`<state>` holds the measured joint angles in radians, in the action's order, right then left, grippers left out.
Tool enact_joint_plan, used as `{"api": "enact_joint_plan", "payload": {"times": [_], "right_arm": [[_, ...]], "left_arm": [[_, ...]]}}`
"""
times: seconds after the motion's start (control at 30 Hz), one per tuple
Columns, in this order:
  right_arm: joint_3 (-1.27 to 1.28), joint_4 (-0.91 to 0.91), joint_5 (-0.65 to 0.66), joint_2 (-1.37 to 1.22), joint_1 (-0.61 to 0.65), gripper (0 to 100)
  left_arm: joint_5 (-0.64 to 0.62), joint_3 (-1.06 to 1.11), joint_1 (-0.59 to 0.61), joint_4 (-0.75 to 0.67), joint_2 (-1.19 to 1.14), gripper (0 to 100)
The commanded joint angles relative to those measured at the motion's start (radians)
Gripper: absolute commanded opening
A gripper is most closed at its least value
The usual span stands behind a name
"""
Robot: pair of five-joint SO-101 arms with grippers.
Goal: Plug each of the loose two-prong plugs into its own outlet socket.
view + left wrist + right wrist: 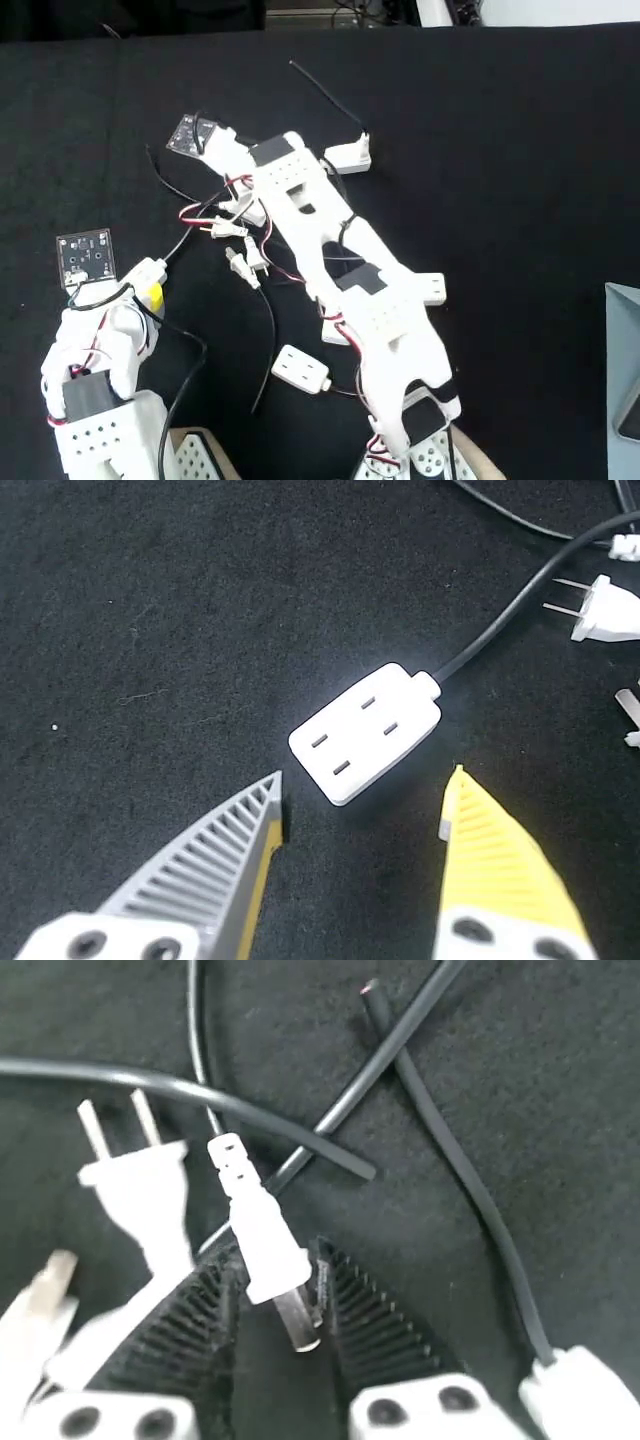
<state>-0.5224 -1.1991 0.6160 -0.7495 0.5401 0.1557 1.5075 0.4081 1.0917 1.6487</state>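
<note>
My left end effector (pixel 366 778) hovers open over the socket (pixel 365 732) at the bench's (pixel 520 150) nine o'clock (ready to steady it, I judge). My right end effector (pixel 278 1255) grips a plug (pixel 255 1225) at the socket's two o'clock.

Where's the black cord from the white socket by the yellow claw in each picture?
High view: the cord runs up and right from the socket, left of the middle.
Left wrist view: the cord leaves the socket and passes the prong tips of the loose plug.
Right wrist view: the cord lies just beyond those tips and the held plug.
Landmark: the loose plug's two prongs.
</note>
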Motion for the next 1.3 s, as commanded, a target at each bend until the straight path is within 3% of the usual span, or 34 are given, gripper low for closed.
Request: {"api": "enact_joint_plan", "payload": {"times": [0.0, 0.27, 0.5, 0.6, 0.8, 1.27], "right_arm": [[-0.147, -0.181, -0.005, 0.01, 0.003, 1.1], [-0.332, -0.494, -0.181, 0.004, -0.063, 1.2], [-0.176, -0.387, -0.247, 0.001, -0.129, 1.4], [-0.061, -0.304, -0.247, 0.001, -0.127, 2.2], [0.015, -0.264, -0.235, 0.01, -0.126, 19.7], [0.021, -0.255, -0.026, 0.002, -0.101, 19.8]], "left_arm": [[-0.008, -0.004, 0.005, -0.018, 0.008, 25], [-0.008, -0.004, 0.005, -0.02, 0.008, 25], [-0.008, -0.004, 0.005, -0.021, 0.008, 25], [-0.008, 0.004, 0.005, -0.023, 0.008, 25], [-0.008, 0.005, 0.005, -0.023, 0.008, 25], [-0.006, 0.005, 0.005, -0.023, 0.008, 25]]}}
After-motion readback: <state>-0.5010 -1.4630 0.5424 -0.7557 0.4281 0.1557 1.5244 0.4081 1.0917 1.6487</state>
